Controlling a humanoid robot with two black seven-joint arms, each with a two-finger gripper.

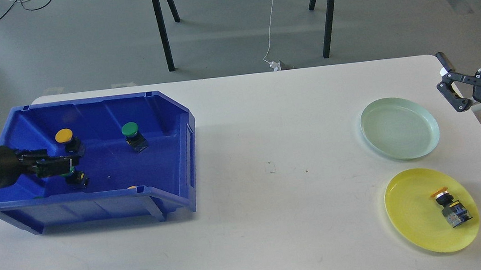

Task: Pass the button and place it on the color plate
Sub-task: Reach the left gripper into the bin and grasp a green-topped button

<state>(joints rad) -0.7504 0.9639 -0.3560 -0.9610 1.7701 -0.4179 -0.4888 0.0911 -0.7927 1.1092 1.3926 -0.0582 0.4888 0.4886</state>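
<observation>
A blue bin (166, 116) on the left holds a yellow-capped button (64, 136), a green-capped button (130, 130) and a second green-capped button (77, 177). My left gripper (70, 163) reaches into the bin right over that second green button; its dark fingers blend together, so I cannot tell whether they grip it. My right gripper (468, 36) is open and empty beyond the table's right edge. A pale green plate (399, 128) is empty. A yellow plate (412, 210) holds a yellow-capped button (451, 209) lying on its side.
A small orange piece (131, 187) and a green bit (39, 196) peek over the bin's front wall. The white table (274, 194) spans between the bin and the plates. Black stand legs (161, 26) and cables are on the floor behind.
</observation>
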